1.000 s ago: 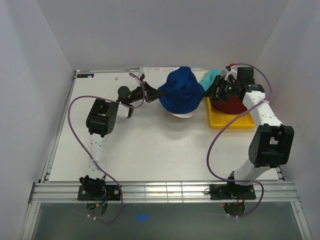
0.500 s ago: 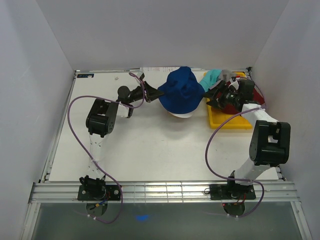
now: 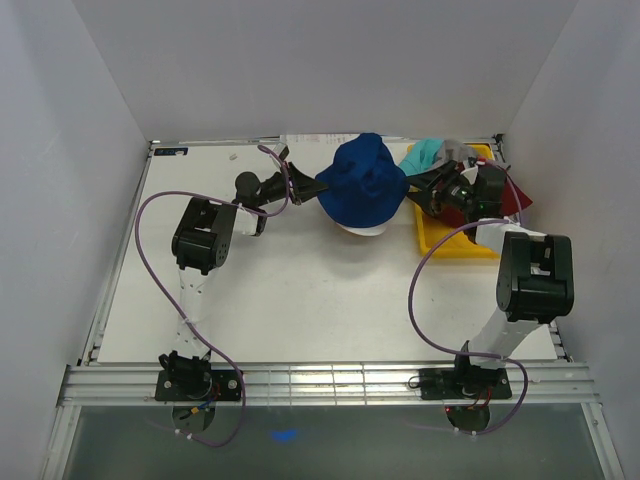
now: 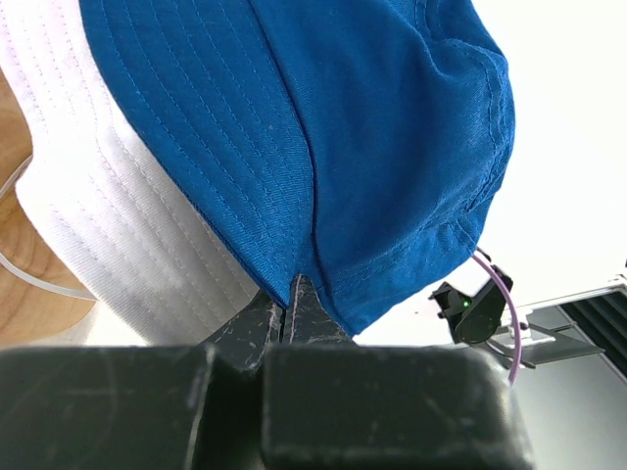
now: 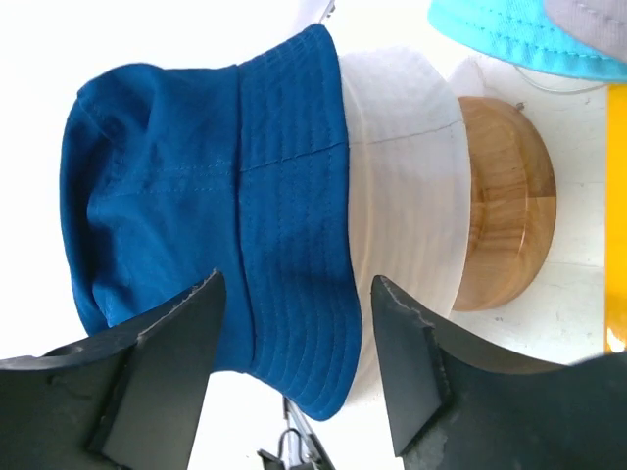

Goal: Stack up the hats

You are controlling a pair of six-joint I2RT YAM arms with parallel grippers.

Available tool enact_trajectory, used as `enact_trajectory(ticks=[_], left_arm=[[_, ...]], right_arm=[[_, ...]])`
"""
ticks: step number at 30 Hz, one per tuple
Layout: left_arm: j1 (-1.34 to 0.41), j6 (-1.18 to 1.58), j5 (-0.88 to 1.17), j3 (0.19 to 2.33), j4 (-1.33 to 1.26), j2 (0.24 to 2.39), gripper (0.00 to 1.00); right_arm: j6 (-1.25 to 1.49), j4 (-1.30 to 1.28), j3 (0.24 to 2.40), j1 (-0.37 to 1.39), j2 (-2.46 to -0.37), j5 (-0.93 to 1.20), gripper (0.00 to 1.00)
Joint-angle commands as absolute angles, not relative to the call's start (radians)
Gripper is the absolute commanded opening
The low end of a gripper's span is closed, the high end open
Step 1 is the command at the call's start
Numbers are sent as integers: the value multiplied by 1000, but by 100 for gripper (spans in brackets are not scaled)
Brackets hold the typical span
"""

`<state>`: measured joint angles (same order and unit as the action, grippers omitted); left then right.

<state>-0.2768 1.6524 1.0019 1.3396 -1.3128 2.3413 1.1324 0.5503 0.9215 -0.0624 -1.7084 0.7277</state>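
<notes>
My right arm has folded in since the earlier view. Its elbow now stands nearer, and my right gripper [image 3: 425,192] has turned to face left toward the blue hat [image 3: 368,185]. My left arm and all the hats lie as they did.

My left gripper [image 3: 312,188] is pinched tight on the left edge of the blue hat's brim, and the wrist view shows the fingertips [image 4: 306,299] pressed together on a fold of the blue cloth. My right gripper's fingers [image 5: 171,357] stand wide apart just right of the blue hat, with its brim showing between them. I cannot tell whether they touch it.

The blue hat sits at the far middle of the table [image 3: 300,290], crown up, pulled over the white hat [image 5: 402,176]. The white brim shows below the blue one. Both rest on the wooden stand [image 5: 505,196], whose round base shows under the white brim.

The teal hat [image 3: 425,155] lies at the far left corner of the tray, just beside the blue hat. The red hat [image 3: 516,197] lies on the right side of the tray, mostly hidden behind my right wrist.
</notes>
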Motion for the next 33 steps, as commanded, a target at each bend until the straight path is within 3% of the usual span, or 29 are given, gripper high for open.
enact_trajectory(ticks=[1,15,20,21,25,30,33], left_arm=[[-273,1623,1023,1341,-1456,2261,0],[-270,1615,1032,1330,-1434,2256,0],[-268,1609,1032,1319,-1430,2256,0],[-267,1608,1031,1318,-1427,2256,0],[-262,1605,1028,1305,-1427,2250,0],[-258,1591,1017,1275,-1411,2243,0],[-252,1586,1009,1262,-1408,2238,0]], right_arm=[[1253,754,891,-60,-1736,709,65],[1361,902,879,-31,-1809,687,59],[1374,916,871,-26,-1821,678,43],[1374,914,870,-26,-1819,677,36],[1356,901,850,-26,-1821,675,21],[1307,850,825,-28,-1818,667,9],[1230,752,836,-26,-1806,655,8]])
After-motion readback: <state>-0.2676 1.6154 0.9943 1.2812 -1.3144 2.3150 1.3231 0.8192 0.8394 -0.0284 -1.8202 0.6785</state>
